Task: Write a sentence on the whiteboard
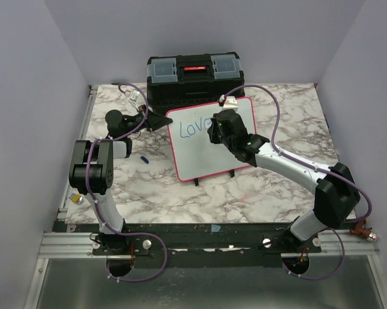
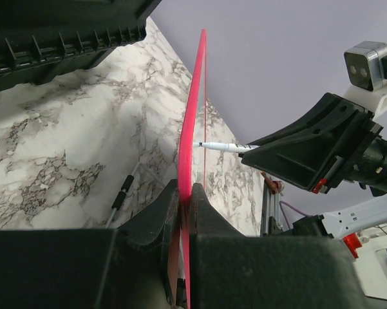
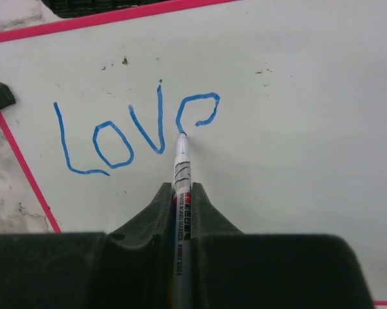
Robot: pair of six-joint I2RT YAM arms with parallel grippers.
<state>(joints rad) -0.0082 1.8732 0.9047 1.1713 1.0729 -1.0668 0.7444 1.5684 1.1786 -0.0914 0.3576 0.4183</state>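
Blue marker lettering [image 3: 135, 132], "Lov" plus a half-formed "e", is sitting upper left on the glossy white pink-framed whiteboard [image 1: 206, 158] standing before a black plastic toolbox [image 1: 192, 80]. The right gripper [image 3: 180, 209] is clamping a white marker pen [image 3: 181, 164] touching the "e", bare board lying rightward; the left gripper [image 2: 185, 203] is pinching the board's left frame.

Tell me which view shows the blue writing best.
The right wrist view: the writing is large and clear, "Lov" plus an unfinished "e". Top external shows it small; left wrist sees the whiteboard edge-on, no letters.
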